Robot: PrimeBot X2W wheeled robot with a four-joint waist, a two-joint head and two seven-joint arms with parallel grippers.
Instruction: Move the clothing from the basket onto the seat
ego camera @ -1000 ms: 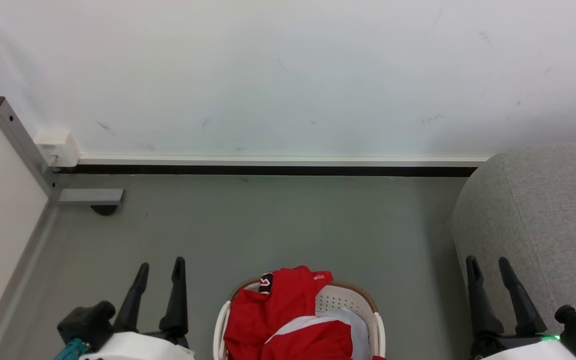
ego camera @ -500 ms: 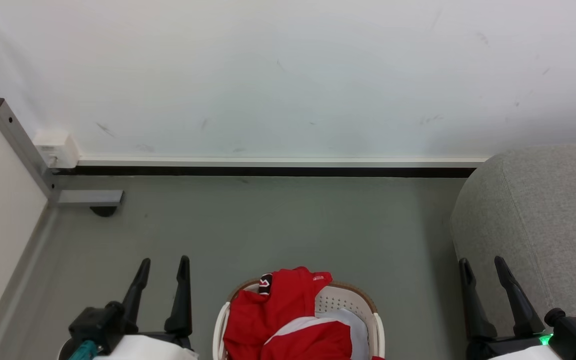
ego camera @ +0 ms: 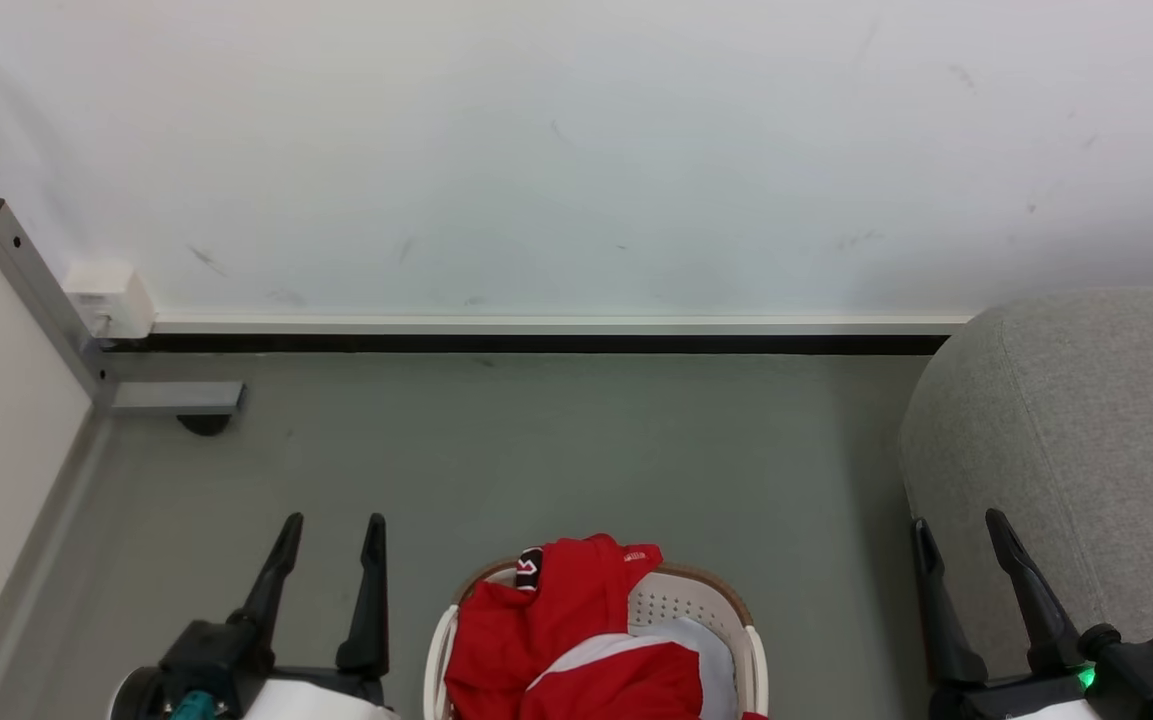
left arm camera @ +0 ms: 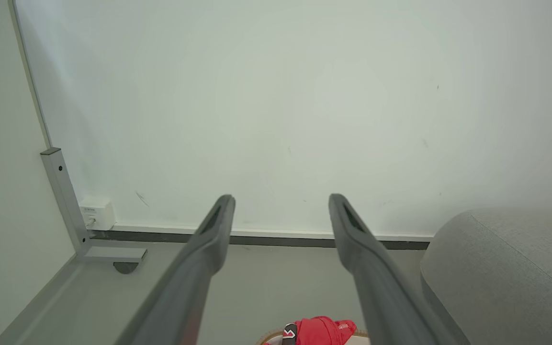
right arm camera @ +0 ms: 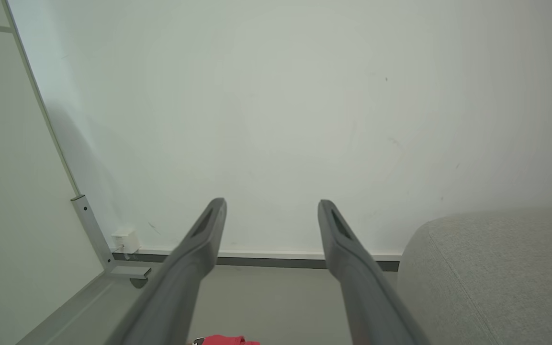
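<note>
We see the red clothing (ego camera: 556, 630) with white panels lying between our left pincer (ego camera: 334, 522) and right pincer (ego camera: 958, 522), touching neither. It is heaped in the oval white perforated plastic basket (ego camera: 696, 600), over a pale cloth (ego camera: 714, 650). Both pincers stand wide, holding nothing. The big grey woven seat (ego camera: 1086, 420) stands beside the right pincer.
</note>
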